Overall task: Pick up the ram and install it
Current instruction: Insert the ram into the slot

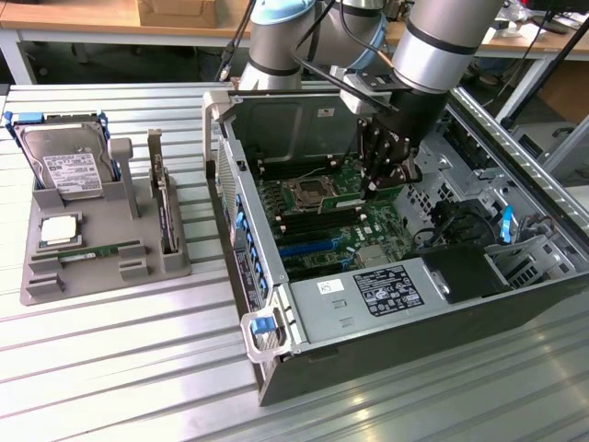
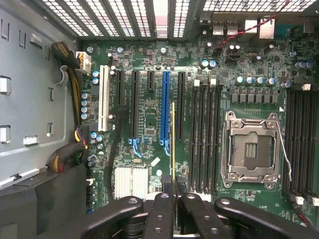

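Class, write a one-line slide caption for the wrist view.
End effector shut on the ram, held edge-on above the motherboard beside the memory slots.

The gripper (image 1: 382, 184) hangs inside the open computer case (image 1: 276, 350), clamped on the ram (image 1: 377, 180) just above the motherboard (image 1: 331, 216). At nine o'clock, well apart, a grey holder tray (image 1: 55, 285) carries a hard drive (image 1: 72, 166).
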### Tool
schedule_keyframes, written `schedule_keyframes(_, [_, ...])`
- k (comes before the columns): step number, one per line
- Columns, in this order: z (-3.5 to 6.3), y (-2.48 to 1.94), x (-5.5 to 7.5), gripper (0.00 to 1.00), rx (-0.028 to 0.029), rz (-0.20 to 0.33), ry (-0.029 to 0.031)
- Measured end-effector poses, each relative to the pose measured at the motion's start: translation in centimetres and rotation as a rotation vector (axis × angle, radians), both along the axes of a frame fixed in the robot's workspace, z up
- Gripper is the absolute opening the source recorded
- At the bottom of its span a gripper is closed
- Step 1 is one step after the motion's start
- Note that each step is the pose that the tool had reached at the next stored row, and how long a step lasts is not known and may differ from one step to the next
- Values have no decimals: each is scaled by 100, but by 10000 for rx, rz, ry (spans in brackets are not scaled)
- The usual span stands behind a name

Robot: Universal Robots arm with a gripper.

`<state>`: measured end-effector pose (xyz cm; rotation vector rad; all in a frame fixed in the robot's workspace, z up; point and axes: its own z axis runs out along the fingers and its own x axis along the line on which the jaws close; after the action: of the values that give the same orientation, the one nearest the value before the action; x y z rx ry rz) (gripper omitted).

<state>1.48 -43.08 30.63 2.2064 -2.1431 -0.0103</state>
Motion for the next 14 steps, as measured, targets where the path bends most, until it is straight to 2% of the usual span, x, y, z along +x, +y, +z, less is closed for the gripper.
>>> schedule_keyframes(5, [-2,0,-32,12,0,0,0])
schedule_keyframes(7, [-2,0,-96,12,1,0,0])
schedule_keyframes(9, [-6,1,-225,12,1,0,0])
schedule_keyframes(11, [-46,1,-226,12,1,-1,-1])
schedule_keyframes(14, [-85,49,-210,12,3,-88,-1])
